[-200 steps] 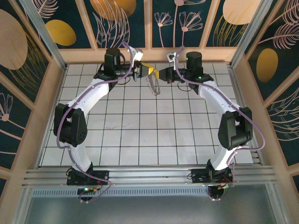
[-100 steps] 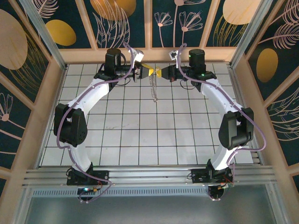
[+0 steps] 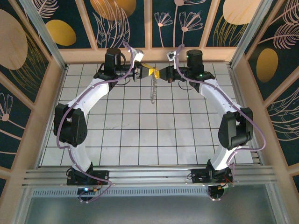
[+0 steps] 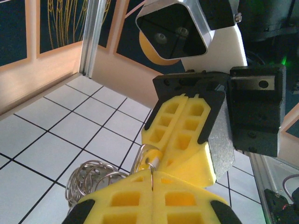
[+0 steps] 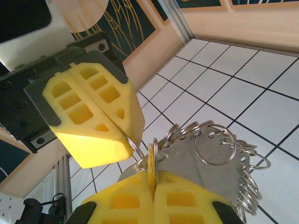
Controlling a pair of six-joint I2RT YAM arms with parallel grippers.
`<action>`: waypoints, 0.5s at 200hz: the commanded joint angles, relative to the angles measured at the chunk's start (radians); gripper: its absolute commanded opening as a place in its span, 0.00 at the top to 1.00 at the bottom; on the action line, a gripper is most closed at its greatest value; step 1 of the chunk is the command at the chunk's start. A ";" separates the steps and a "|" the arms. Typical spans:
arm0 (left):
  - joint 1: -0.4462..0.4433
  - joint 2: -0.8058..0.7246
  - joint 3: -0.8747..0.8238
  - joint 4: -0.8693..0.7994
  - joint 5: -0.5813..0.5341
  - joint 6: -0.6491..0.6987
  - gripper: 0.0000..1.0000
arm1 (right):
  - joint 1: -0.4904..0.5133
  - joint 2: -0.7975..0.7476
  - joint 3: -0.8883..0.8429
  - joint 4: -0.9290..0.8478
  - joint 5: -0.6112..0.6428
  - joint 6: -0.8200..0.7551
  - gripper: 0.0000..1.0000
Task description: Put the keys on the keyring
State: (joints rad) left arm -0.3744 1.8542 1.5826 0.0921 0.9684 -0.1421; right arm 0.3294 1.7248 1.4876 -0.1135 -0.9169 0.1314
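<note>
Both grippers meet tip to tip above the back middle of the table. My left gripper (image 3: 147, 71) (image 4: 153, 176) is shut on a thin silver ring of the keyring (image 4: 150, 158). From that ring a flat metal plate edged with silver rings (image 3: 152, 91) (image 5: 212, 137) hangs down over the tiles. My right gripper (image 3: 161, 73) (image 5: 153, 176) is shut on the keys (image 5: 152, 161), a flat piece with a yellow tag held edge-on. The tag touches the held ring right at the left gripper's fingertips (image 5: 122, 125). In the left wrist view the right gripper's fingers (image 4: 184, 135) face mine.
White tiled floor (image 3: 140, 135) lies below the hanging rings. The wooden back wall (image 3: 149, 54) stands close behind both grippers, with side walls (image 3: 44, 107) left and right. Both arms arch in from the near rail (image 3: 149, 175).
The hanging ringed plate has swung from a slant to hanging straight down. The right gripper shifted slightly away and back against the left; both stay shut.
</note>
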 commanded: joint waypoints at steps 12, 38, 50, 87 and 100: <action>-0.004 -0.012 0.034 0.015 0.026 0.004 1.00 | 0.013 0.020 -0.006 0.009 -0.024 -0.029 1.00; -0.005 -0.009 0.039 0.014 0.029 0.006 1.00 | 0.007 0.022 0.013 -0.011 -0.009 -0.042 1.00; -0.004 -0.009 0.037 0.014 0.029 0.006 1.00 | 0.001 0.023 0.028 -0.026 -0.003 -0.047 1.00; -0.004 -0.010 0.030 0.012 0.033 0.009 1.00 | -0.025 0.021 0.066 -0.039 0.001 -0.041 1.00; -0.004 -0.010 0.030 0.011 0.036 0.009 1.00 | -0.027 0.022 0.084 -0.047 0.000 -0.042 1.00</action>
State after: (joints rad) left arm -0.3744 1.8542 1.5826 0.0917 0.9680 -0.1421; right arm 0.3145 1.7382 1.5066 -0.1432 -0.9134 0.1089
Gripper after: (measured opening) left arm 0.060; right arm 0.044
